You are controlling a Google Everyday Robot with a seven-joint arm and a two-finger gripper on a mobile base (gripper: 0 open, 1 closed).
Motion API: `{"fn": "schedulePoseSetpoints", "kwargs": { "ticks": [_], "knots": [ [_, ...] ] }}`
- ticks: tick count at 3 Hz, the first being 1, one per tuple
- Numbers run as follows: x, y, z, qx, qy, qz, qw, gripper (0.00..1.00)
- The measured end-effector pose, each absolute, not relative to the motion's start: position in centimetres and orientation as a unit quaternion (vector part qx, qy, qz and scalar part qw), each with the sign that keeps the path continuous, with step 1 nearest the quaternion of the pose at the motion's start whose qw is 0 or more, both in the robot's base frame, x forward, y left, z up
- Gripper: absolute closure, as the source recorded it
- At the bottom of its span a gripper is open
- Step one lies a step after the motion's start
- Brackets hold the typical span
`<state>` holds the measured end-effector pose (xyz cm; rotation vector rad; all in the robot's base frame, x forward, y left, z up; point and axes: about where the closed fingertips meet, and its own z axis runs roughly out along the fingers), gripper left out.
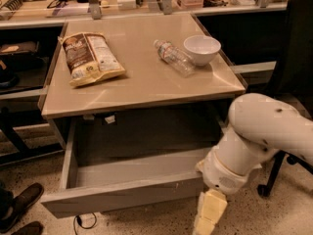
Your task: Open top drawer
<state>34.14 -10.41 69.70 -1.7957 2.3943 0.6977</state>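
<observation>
The top drawer [122,196] is pulled well out from under the beige cabinet top [146,82]. Its grey front panel runs along the bottom of the view and its grey box interior [137,168] shows, with nothing in it. My white arm [264,136] comes in from the right. My gripper [208,214], with cream-coloured fingers, hangs at the right end of the drawer front, near the floor. The two lower drawers are hidden behind the open drawer.
On the cabinet top lie a bag of snacks [90,58], a clear plastic bottle [173,58] on its side and a white bowl [201,49]. A dark office chair [293,72] stands at the right. Shoes [19,204] are at the lower left. Cluttered shelves run behind.
</observation>
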Motion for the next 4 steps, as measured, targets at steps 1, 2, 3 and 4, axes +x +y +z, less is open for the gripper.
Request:
{"fn": "schedulePoseSetpoints", "kwargs": {
  "ticks": [1, 2, 3, 4],
  "knots": [
    [31.1, -12.8, 71.6, -0.548, 0.807, 0.215, 0.051, 0.00],
    [29.9, -14.0, 72.2, -0.520, 0.826, 0.208, 0.056, 0.00],
    [31.6, -12.8, 72.8, -0.546, 0.811, 0.197, 0.071, 0.00],
    [34.5, -11.0, 72.8, -0.570, 0.796, 0.186, 0.082, 0.00]
  ]
}}
